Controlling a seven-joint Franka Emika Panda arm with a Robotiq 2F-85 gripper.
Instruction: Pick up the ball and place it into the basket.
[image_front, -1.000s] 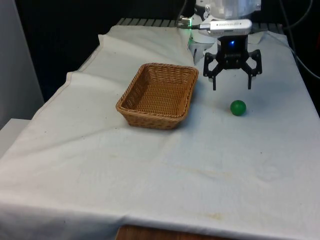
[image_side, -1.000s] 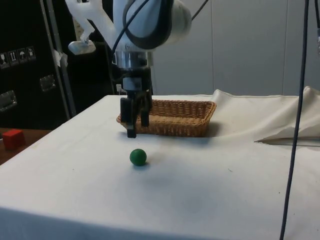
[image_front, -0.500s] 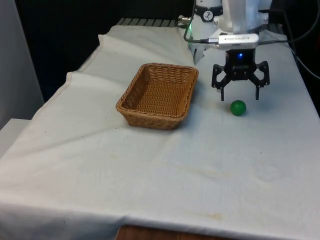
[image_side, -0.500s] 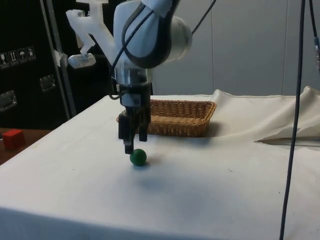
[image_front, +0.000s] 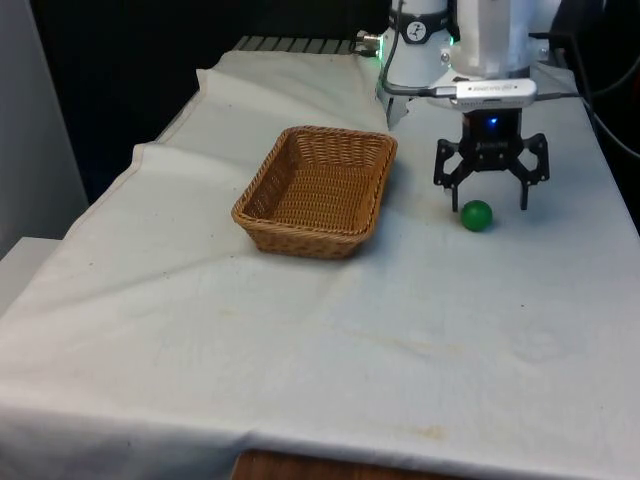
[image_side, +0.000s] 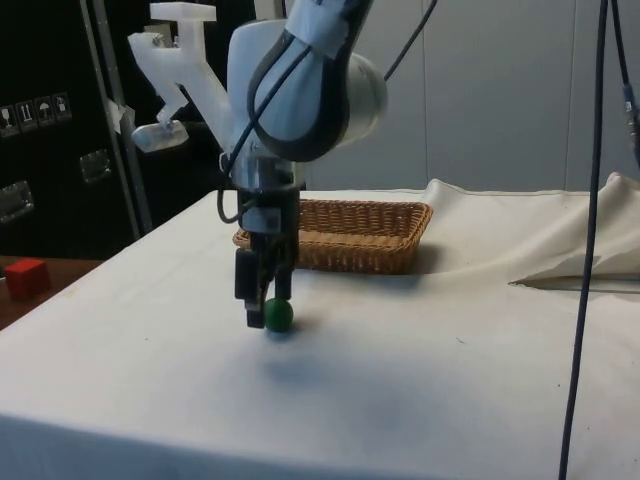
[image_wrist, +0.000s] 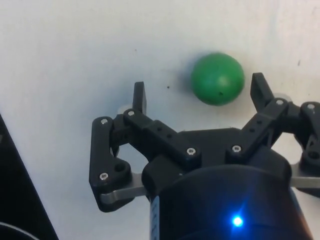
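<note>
A small green ball lies on the white cloth, to the front view's right of the woven wicker basket. My black gripper hangs open just above the cloth, straddling the ball with a finger on either side. In the wrist view the ball sits between the two fingers, closer to one fingertip than the other, touching neither. From the side, the gripper is low beside the ball, with the basket behind it.
The cloth bunches into folds beyond the basket in the side view. A small red block sits off the table on a lower surface. A thin cable hangs down at the side view's near right.
The gripper has come down and shifted toward the ball, from above and behind it to low around it. Its fingers stayed open. The ball and basket have not moved.
</note>
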